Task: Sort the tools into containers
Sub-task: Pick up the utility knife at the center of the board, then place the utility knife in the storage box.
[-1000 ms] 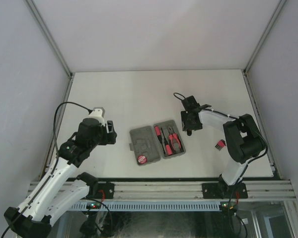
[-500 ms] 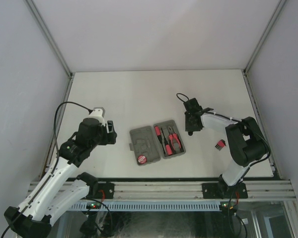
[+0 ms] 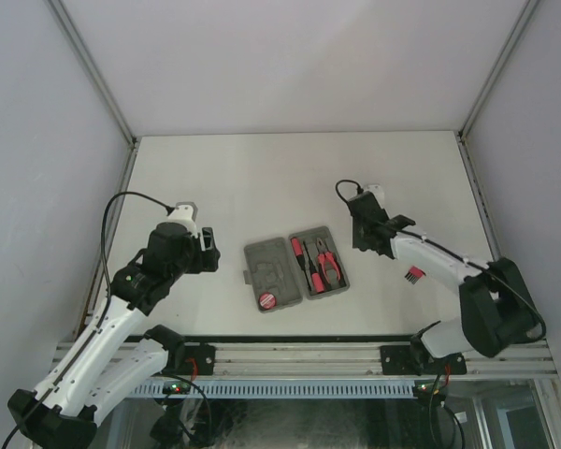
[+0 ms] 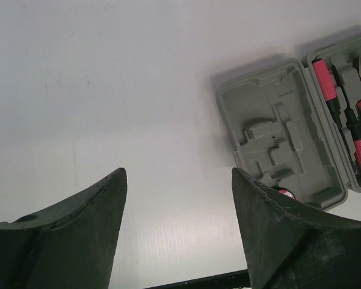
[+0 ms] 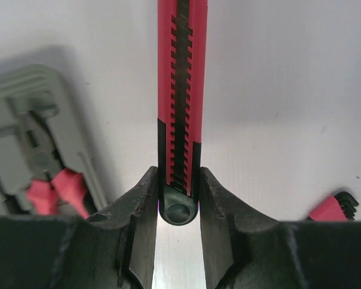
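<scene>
Stick tool [image 5: 180,90] sat clamped by its end in my right gripper [image 5: 179,183], requiring a slow, level carry to the case [image 3: 262,260].

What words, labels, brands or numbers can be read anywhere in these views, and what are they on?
No text can be read in any view.
On the round red item in the grey case: a pale face, any marking too small to read.
On the slim red-black stick tool between the fingers of the right gripper: moulded ridges only, no print visible.
</scene>
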Action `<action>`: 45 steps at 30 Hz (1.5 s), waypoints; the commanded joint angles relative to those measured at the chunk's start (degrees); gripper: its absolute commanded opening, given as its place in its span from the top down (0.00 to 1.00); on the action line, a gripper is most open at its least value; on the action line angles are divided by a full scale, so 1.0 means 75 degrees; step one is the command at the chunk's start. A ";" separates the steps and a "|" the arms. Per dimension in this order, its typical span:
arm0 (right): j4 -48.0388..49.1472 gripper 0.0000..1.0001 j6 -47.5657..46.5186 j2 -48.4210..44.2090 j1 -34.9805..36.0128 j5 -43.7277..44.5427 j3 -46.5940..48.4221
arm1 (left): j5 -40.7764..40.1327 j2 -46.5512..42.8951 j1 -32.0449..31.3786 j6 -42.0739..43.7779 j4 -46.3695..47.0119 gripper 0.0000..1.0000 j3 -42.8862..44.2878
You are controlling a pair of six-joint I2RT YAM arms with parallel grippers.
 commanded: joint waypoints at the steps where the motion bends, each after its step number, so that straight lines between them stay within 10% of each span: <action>1: 0.0027 1.00 0.0145 -0.1290 0.0440 0.0577 -0.0057 | -0.0168 -0.0088 0.0040 0.0009 0.0153 0.26 0.0319; 10: 0.0254 1.00 0.0653 -0.2426 0.2368 -0.0135 -0.0038 | -0.0044 -0.0210 0.0037 -0.0030 0.0235 0.25 0.0306; 23: 0.0495 1.00 0.2399 -0.0528 0.4648 0.0280 0.0557 | 0.0091 -0.0179 0.0038 -0.0037 0.0270 0.25 0.0296; 45: -0.0640 0.96 0.3199 0.1586 0.4853 0.0129 0.1849 | 0.0140 -0.0161 0.0035 -0.0027 0.0272 0.25 0.0297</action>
